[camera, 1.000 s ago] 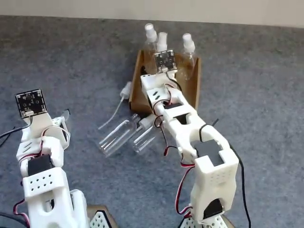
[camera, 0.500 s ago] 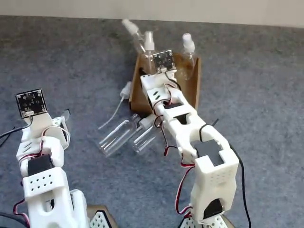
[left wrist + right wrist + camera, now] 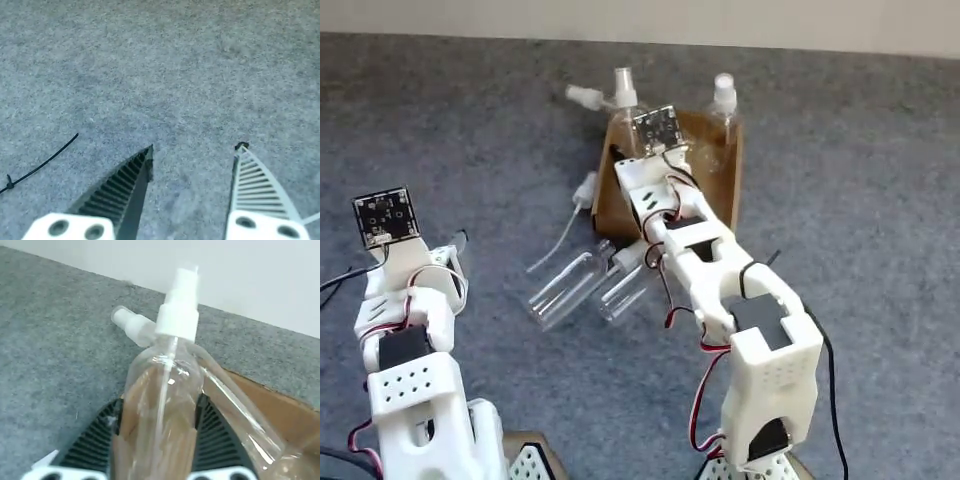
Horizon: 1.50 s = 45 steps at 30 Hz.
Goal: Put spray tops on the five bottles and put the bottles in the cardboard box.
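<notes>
A: Grey carpet all round, pale wall at the back. Status on right gripper?
B: Clenched on a capped bottle, body pinched between both fingers, spray top pointing away from the wrist. Probably gripped on the body to keep it upright over the cardboard box corner.
A: Looks?
B: Clear plastic, white top, thin dip tube down the middle. Looks empty.
A: Beyond the gripper?
B: Second capped bottle just past the held one, apparently touching, tipped out over the box wall. Topple risk. Third capped bottle upright in the box, off to the gripper's side.
A: Behind it?
B: Two more bottles flat on the carpet beside the arm, one bare-necked, other hard to tell. Loose spray top near them. Capping not yet done there.
A: Left gripper?
B: Released, jaws wide, nothing between, bare carpet below.
</notes>
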### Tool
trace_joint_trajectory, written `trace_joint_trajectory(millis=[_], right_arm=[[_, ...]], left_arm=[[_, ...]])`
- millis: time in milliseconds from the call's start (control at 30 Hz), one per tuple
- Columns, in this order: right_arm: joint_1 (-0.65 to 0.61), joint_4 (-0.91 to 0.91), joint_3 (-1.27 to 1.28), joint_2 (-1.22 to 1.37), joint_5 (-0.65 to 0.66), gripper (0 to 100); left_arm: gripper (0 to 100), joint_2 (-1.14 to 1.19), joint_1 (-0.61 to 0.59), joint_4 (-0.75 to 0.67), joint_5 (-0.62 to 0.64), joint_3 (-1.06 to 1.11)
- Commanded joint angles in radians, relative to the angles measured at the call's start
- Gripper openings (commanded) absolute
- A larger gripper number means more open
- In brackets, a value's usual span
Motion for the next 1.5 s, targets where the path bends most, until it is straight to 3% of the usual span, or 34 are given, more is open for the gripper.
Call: trace_joint_trajectory(millis=[0,300,567,800,967,1167,1467], right_arm=[[-0.004,-0.038,0.041,-0.124,0.014,0.3],[-0.012,-0.243,0.352,-0.372,0.014,0.3],[-0.01,-0.513,0.509,-0.302,0.012,0.3],[-0.015,-0.53,0.506,-0.232,0.017,0.3],[-0.042,-0.526,0.51,-0.329,0.017,0.3],[-0.104,-0.487,0.645,-0.529,0.018,0.3],[-0.107,-0.486,0.773,-0.688,0.02,0.3]], left_arm=[[23,-0.01,0.018,-0.031,-0.008,-0.008],[23,-0.01,0.018,-0.031,-0.008,-0.008],[23,-0.004,0.018,-0.031,-0.008,-0.007],[23,-0.002,0.025,-0.031,-0.009,-0.015],[23,0.001,0.143,-0.025,-0.094,-0.088],[23,0.096,0.286,-0.017,-0.115,-0.331],[23,0.682,0.467,0.189,-0.048,-0.983]])
